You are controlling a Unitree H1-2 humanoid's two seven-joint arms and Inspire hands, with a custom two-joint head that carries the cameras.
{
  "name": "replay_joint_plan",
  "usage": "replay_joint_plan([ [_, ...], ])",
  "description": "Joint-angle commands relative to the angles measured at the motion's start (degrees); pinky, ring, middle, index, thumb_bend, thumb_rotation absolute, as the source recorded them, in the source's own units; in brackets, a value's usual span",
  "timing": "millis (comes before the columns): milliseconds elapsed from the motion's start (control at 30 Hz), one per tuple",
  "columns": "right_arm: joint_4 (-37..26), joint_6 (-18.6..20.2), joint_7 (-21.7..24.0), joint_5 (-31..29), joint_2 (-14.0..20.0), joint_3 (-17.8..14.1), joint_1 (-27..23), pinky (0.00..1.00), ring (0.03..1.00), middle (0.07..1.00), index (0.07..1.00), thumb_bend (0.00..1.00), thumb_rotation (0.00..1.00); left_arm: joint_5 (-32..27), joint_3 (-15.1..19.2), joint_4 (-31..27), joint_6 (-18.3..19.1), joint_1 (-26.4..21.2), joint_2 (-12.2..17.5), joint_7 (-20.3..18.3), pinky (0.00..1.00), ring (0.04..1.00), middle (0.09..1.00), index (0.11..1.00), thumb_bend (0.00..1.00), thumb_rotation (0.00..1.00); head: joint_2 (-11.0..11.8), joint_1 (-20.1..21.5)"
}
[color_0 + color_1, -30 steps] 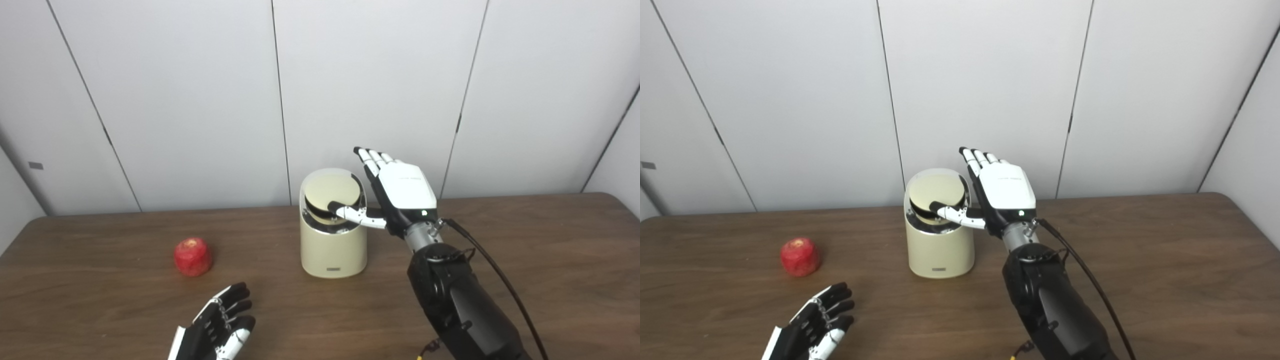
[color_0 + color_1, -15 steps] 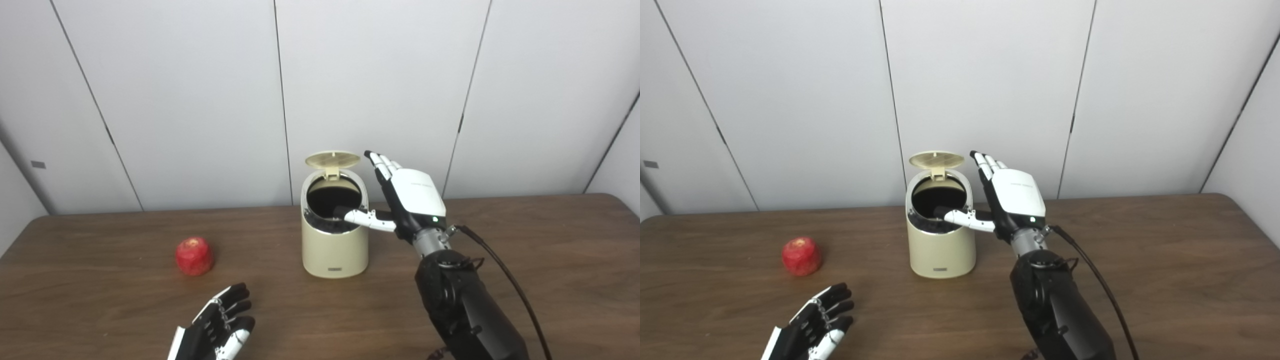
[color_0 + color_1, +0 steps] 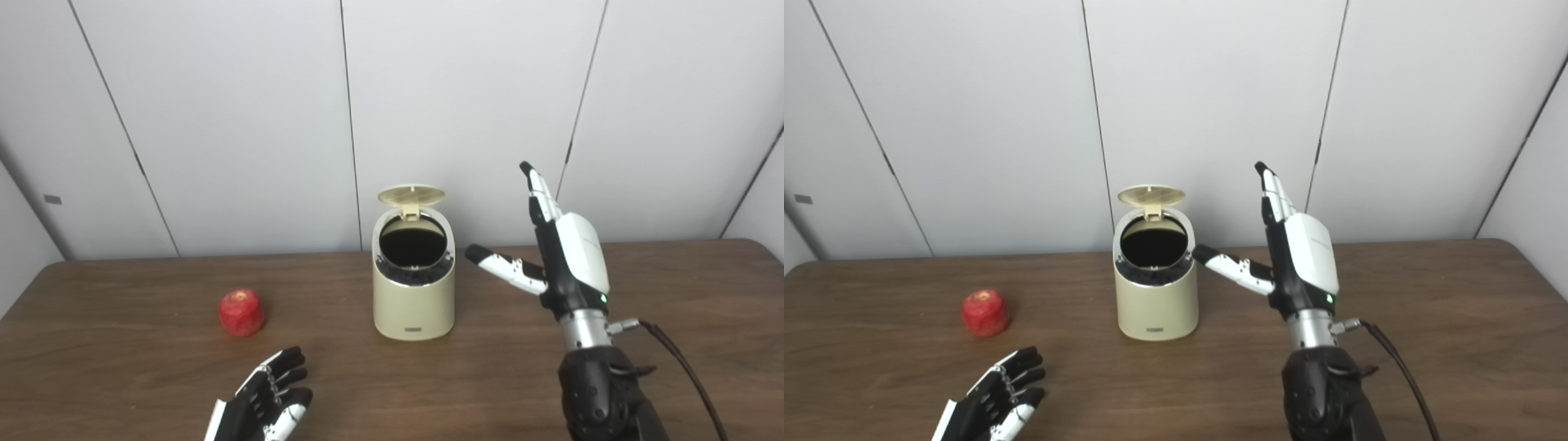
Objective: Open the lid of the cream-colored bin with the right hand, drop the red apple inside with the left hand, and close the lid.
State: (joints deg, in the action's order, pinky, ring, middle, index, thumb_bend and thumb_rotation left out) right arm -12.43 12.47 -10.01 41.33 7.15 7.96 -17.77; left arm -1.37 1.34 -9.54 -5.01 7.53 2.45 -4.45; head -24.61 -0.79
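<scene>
1. Round red apple on the brown wooden table, just beyond the left hand and to its left, untouched.
2. Left hand low over the table's near edge, fingers spread, holding nothing.
3. Cream-coloured cylindrical bin left of the right hand, apart from it; round lid raised, dark mouth showing.
4. Right hand upright, fingers straight, thumb toward the bin, empty.

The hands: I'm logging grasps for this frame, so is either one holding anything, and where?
Nothing is held. The right hand is open beside the bin, clear of it; the left hand is open near the apple.
</scene>
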Motion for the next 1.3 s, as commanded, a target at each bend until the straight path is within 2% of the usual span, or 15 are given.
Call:
replay_joint_plan([
  [0,-2.15,-5.35,-3.41,-1.49,0.21,-1.09,0.97,0.82,0.946,0.993,1.0,0.88,0.9,2.23,0.27,-0.32,-4.2,-1.16,0.42,1.44,0.66,0.761,0.792,0.796,0.65,0.34,-0.07,-0.06],
  [133,-4.28,-9.51,-5.77,-3.18,0.0,-2.13,7.87,0.87,0.949,0.979,0.993,0.83,0.94,7.16,1.82,-1.57,-7.14,-0.99,-0.79,5.76,0.63,0.727,0.751,0.76,0.65,0.24,-0.05,-2.14],
  [267,-3.6,-13.68,-6.72,-5.72,0.02,-2.88,13.44,0.84,0.938,0.97,0.998,0.84,0.97,11.75,3.83,-5.36,-7.6,-1.33,-2.58,10.28,0.64,0.712,0.712,0.715,0.67,0.08,-0.16,-2.48],
  [433,-0.82,-18.36,-8.04,-6.74,0.57,-3.42,17.44,0.81,0.92,0.967,0.993,0.84,0.96,17.25,6.95,-10.1,-5.57,-3.18,-1.98,13.63,0.6,0.683,0.692,0.698,0.76,0.08,-0.29,-3.8],
  [467,-0.16,-19.33,-8.33,-7.0,0.63,-3.58,17.91,0.8,0.916,0.965,0.995,0.83,0.96,18.12,7.77,-10.75,-5.06,-3.97,-1.36,13.96,0.63,0.703,0.714,0.717,0.77,0.1,-0.27,-3.96],
  [567,1.73,-21.46,-9.19,-7.17,0.68,-4.02,19.11,0.82,0.921,0.968,1.0,0.84,0.96,19.49,10.4,-12.52,-2.82,-6.89,0.64,14.67,0.62,0.693,0.718,0.728,0.79,0.13,-0.21,-4.28],
  [667,3.5,-22.92,-10.25,-6.52,0.79,-4.41,19.01,0.86,0.932,0.967,1.0,0.82,0.94,19.62,12.52,-13.3,0.46,-10.07,3.19,14.23,0.64,0.717,0.741,0.75,0.8,0.14,0.12,-5.88],
  [767,4.03,-23.15,-9.94,-6.33,1.24,-4.83,18.94,0.87,0.932,0.965,0.992,0.82,0.95,22.88,13.81,-13.1,5.75,-13.07,6.26,13.57,0.67,0.734,0.748,0.77,0.86,0.16,0.62,-7.55],
  [867,4.4,-23.4,-9.57,-6.37,2.11,-5.49,19.27,0.87,0.938,0.966,0.987,0.85,0.96,26.31,13.89,-12.61,14.11,-15.75,8.75,11.9,0.74,0.771,0.741,0.78,0.94,0.25,0.85,-9.05],
  [900,4.44,-23.46,-9.51,-6.27,2.43,-5.74,19.55,0.87,0.937,0.965,0.99,0.85,0.96,27.97,13.5,-12.15,16.14,-16.51,9.86,11.41,0.72,0.768,0.732,0.776,0.96,0.25,0.85,-9.05],
  [967,4.65,-23.61,-9.3,-6.51,3.14,-6.4,20.14,0.88,0.947,0.974,0.998,0.87,0.95,30.13,12.56,-11.16,19.52,-17.86,11.9,9.92,0.64,0.742,0.734,0.785,0.99,0.26,1.02,-10.41],
  [1067,5.52,-24.0,-9.63,-6.43,4.16,-7.29,20.91,0.9,0.951,0.978,1.0,0.87,0.98,30.8,11.41,-9.56,24.21,-19.91,14.74,6.91,0.61,0.74,0.769,0.819,1.0,0.28,1.58,-12.0],
  [1133,6.51,-24.7,-9.99,-6.81,4.68,-7.73,21.25,0.91,0.955,0.981,1.0,0.86,0.98,31.56,9.96,-7.61,25.68,-21.33,16.68,5.46,0.6,0.739,0.775,0.819,1.0,0.29,1.89,-12.91],
  [1200,7.25,-25.0,-10.1,-6.89,5.02,-7.93,21.43,0.9,0.959,0.985,1.0,0.85,0.97,32.53,8.0,-6.39,27.43,-22.42,18.04,3.8,0.63,0.769,0.781,0.82,1.0,0.31,1.95,-13.34],
  [1267,8.01,-25.53,-10.27,-6.98,5.32,-8.04,21.44,0.9,0.964,0.989,1.0,0.86,0.96,33.6,5.65,-5.59,29.59,-23.27,18.99,1.99,0.72,0.835,0.821,0.853,1.0,0.33,2.22,-14.23],
])
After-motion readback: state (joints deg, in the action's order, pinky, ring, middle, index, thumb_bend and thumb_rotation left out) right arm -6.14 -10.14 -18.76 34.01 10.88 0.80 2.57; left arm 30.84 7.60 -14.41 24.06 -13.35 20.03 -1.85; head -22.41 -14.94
